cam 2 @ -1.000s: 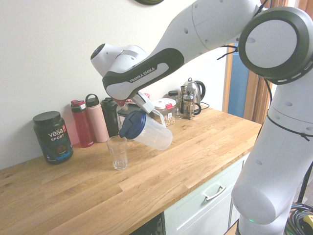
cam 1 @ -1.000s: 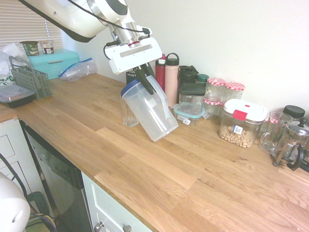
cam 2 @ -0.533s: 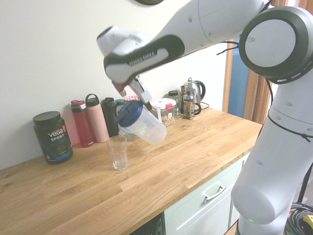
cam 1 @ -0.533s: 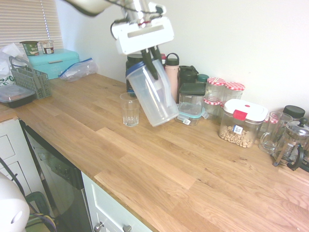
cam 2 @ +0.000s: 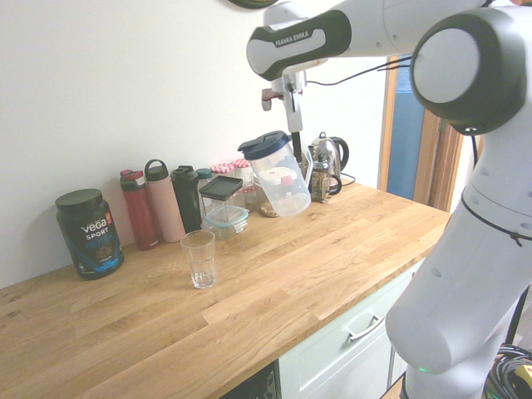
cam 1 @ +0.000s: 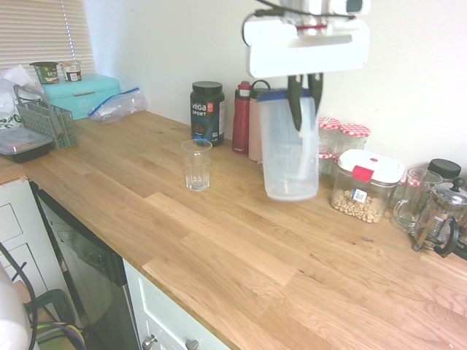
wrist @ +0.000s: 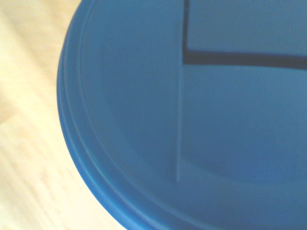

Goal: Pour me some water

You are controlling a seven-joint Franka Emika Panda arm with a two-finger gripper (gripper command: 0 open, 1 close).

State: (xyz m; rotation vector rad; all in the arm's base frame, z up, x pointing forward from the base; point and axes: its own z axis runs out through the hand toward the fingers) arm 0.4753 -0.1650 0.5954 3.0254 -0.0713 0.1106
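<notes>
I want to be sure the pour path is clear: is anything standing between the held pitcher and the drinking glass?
Nothing visible does. The gripper holds the clear plastic pitcher with the blue lid upright above the wooden counter, and only bare wood separates it from the empty clear glass. The bottles and black tub stand behind, against the wall.

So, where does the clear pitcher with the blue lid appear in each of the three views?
First exterior view: the pitcher hangs upright right of centre, held by the gripper, right of the empty glass.
Second exterior view: pitcher at centre, tilted, right of the glass.
Wrist view: only its blue lid fills the frame.
Shared landmark: the Vega tub.
</notes>
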